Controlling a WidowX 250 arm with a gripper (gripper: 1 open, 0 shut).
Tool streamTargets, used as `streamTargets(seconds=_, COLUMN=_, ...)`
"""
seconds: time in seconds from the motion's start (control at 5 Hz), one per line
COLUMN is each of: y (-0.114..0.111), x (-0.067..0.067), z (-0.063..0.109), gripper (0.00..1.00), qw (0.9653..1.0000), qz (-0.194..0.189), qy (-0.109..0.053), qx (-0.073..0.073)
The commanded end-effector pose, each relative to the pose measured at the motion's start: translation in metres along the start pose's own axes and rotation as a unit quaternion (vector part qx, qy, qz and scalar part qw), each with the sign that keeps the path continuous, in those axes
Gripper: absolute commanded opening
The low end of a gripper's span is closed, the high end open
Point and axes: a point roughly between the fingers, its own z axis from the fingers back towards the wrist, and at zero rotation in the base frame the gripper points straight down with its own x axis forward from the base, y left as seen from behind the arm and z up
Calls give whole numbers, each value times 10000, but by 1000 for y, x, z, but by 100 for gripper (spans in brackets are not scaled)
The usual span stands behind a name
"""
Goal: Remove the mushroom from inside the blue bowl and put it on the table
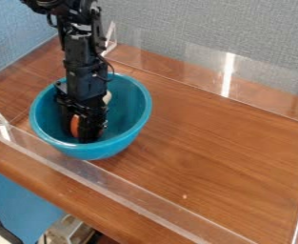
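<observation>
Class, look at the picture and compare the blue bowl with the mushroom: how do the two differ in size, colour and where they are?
Size: the blue bowl is the largest loose thing in view; the mushroom is far smaller. Colour: the bowl is glossy turquoise; the mushroom shows reddish-orange. Place: the bowl rests on the table; the mushroom sits inside the bowl, in the shut tool. View: the bowl shows mostly whole; the mushroom is largely hidden. Both are near the table's left end.

Grey-blue fabric wall (228, 29) behind

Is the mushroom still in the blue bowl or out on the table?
In. The gripper reaches down into the blue bowl, shut on the reddish mushroom, not lifted out.
</observation>
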Motion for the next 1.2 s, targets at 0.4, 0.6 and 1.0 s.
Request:
streamTargets(seconds=0.4, y=1, x=-1, z=28, gripper=0, qw=9992, qz=6, qy=-379, qx=129)
streamTargets(seconds=0.6, y=-3, x=-3, z=42, gripper=0, qw=9986, qz=15, qy=-499, qx=196)
streamTargets(seconds=1.0, y=-10, x=-7, z=70, gripper=0, qw=9971, qz=53, qy=-690, qx=313)
